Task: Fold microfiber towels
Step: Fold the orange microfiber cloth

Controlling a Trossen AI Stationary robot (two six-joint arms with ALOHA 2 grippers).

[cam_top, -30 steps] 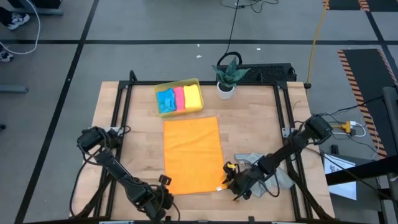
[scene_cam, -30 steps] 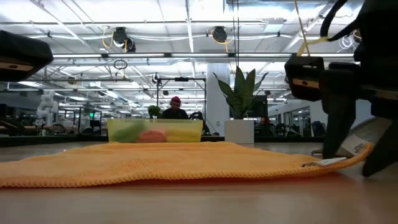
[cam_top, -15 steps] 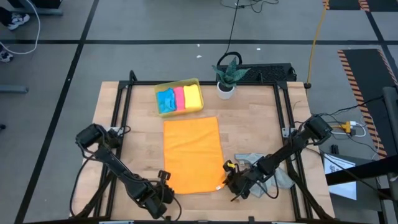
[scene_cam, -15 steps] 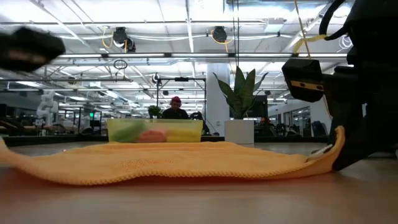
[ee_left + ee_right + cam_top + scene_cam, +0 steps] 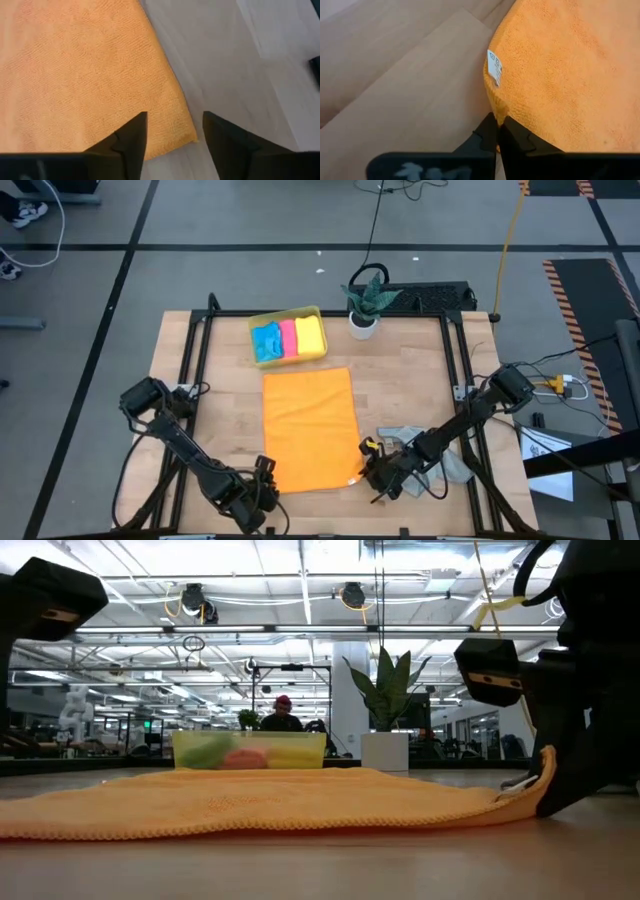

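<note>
Orange towel [image 5: 311, 429], flat on the counter [image 5: 400, 370]: my right end effector [image 5: 498, 131] clenched on its near right corner to start the fold, my left end effector [image 5: 172, 132] released over the near left corner

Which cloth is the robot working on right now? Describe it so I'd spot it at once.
Look at the wooden table, just in front of the yellow tray holding blue, pink and yellow cloths. The orange towel lies spread flat in the middle. It is the only orange cloth, and the right claw pinches its corner by the white label.
</note>
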